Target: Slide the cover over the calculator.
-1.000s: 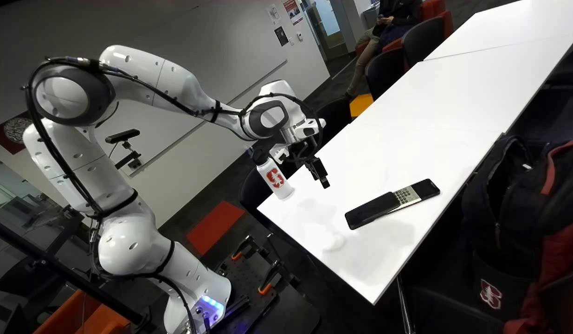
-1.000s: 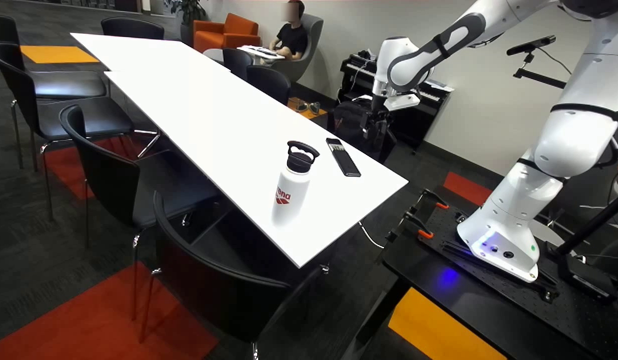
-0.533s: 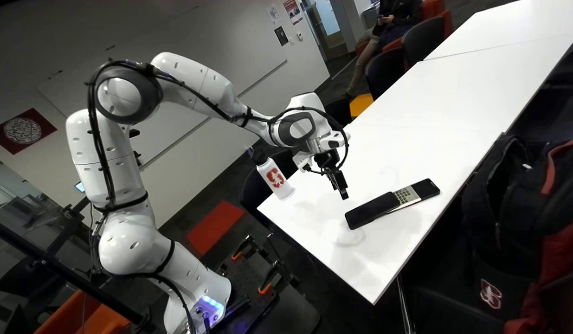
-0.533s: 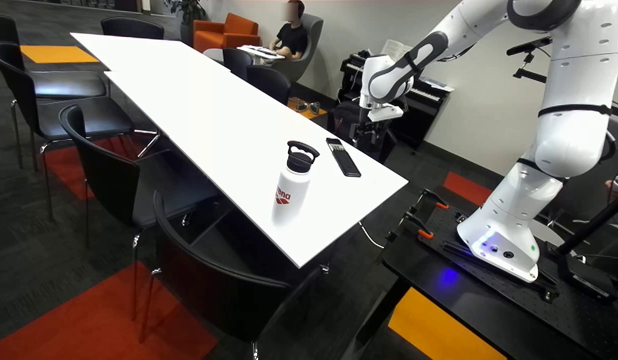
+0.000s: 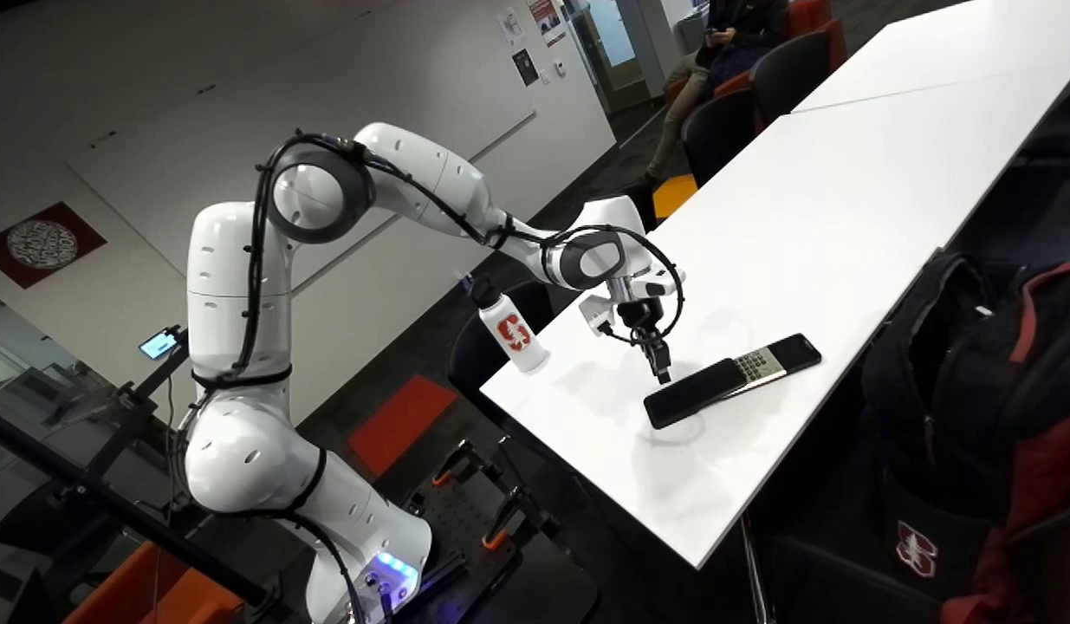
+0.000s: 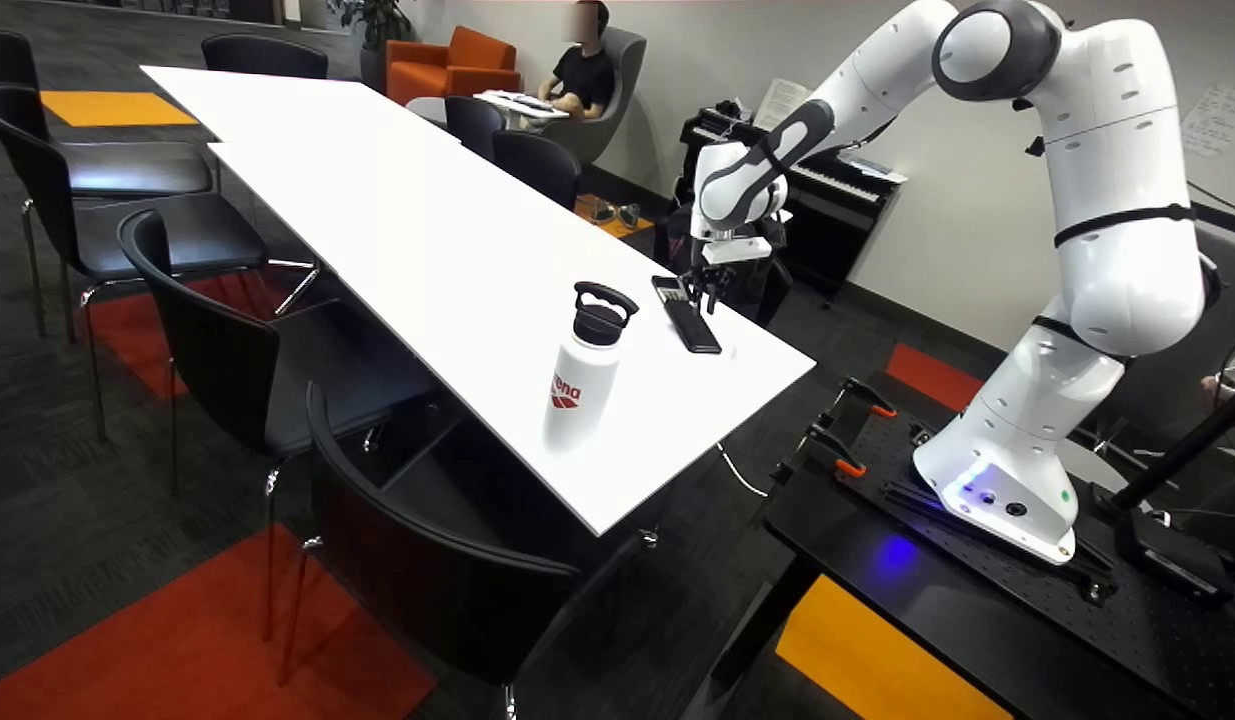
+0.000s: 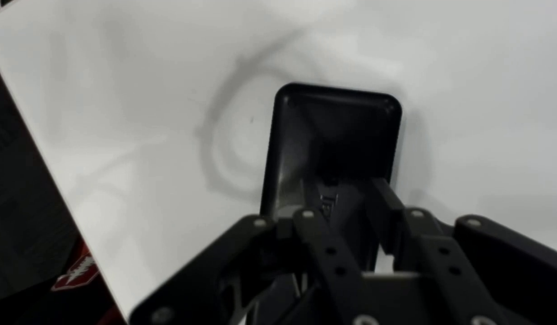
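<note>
Calculator (image 5: 762, 365), right of centre in an exterior view, juts from the black cover (image 5: 692, 395), whose mark (image 7: 328, 205) is unreadable; the gripper (image 7: 343, 196) stands parted above it. Red “rena” shows on the white bottle (image 6: 587, 382), mid-frame in an exterior view.

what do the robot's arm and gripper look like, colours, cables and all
The arm is glossy white with rounded segments and dark grey rings at some joints. A black cable runs along it, and black bands wrap around it. Blue lights glow on its base. The gripper is black, with pale round bolt heads.
</note>
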